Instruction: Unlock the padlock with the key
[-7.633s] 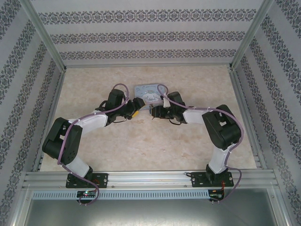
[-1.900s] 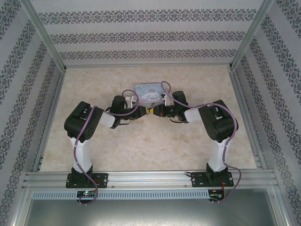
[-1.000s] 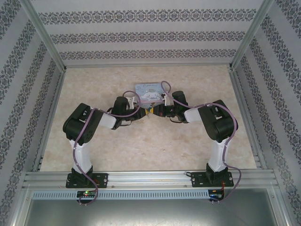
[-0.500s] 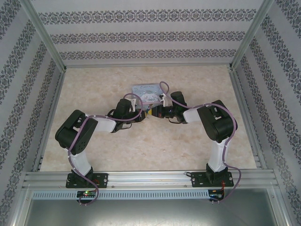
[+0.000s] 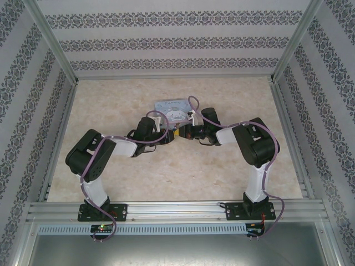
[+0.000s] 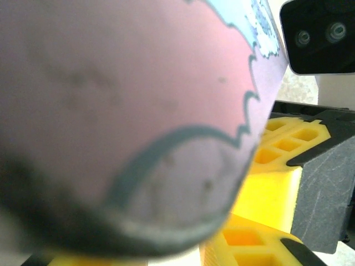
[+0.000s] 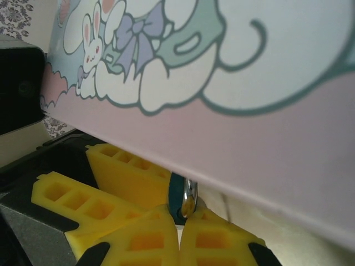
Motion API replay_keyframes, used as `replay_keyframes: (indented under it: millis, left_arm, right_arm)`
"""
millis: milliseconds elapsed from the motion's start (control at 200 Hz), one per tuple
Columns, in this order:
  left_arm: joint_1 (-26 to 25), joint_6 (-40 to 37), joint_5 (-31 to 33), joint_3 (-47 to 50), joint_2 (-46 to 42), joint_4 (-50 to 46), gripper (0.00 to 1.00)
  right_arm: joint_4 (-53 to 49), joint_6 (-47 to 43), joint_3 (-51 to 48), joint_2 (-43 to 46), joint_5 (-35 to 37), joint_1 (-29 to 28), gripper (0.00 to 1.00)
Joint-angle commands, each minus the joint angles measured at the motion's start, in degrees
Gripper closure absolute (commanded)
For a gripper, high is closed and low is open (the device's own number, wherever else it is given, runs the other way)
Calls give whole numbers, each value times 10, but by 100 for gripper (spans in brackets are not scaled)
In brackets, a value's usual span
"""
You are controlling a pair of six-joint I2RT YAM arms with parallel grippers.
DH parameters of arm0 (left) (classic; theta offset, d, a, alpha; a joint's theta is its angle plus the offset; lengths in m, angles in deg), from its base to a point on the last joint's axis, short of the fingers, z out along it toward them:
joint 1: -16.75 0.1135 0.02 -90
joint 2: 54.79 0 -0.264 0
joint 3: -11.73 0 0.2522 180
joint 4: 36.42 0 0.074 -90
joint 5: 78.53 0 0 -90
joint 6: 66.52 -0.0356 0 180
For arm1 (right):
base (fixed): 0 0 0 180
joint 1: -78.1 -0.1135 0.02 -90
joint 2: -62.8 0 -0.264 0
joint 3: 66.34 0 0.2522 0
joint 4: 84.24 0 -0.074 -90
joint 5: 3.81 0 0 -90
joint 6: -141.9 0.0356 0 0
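Padlock (image 7: 182, 199) sits pinched in your right pincer (image 7: 180, 235). Its 2 yellow fingertips are closed together on the blue body, with the silvery edge just beside the edge of the cartoon tin (image 7: 249, 83). That hold looks meant to steady the lock so the other arm can work the key. Your left pincer (image 5: 170, 135) meets it tip to tip at 6 o'clock of the tin. Its jaws are slightly open, and I cannot make out the key. Both arms reach in low over the surface (image 5: 166, 183) with elbows bowed outward, the left from 8 o'clock and the right from 4 o'clock.
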Motion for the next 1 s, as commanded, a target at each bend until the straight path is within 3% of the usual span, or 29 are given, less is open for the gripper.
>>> replay_keyframes:
  millis: [0,480,655,719,994]
  left_arm:
    - [-19,40,-102,8,23,91,72]
    - [1,141,-141,28,66,253,86]
    - [4,155,-137,31,66,267,65]
    - [3,161,-138,30,69,274,63]
    - [4,181,-145,24,77,300,80]
  right_arm:
    - [-12,27,0,-26,-31,-16,100]
    - [-10,27,0,-32,-34,-16,100]
    - [-7,29,0,-32,-39,-16,100]
    - [-7,29,1,-32,-40,-16,100]
    - [-9,28,0,-32,-39,-17,100]
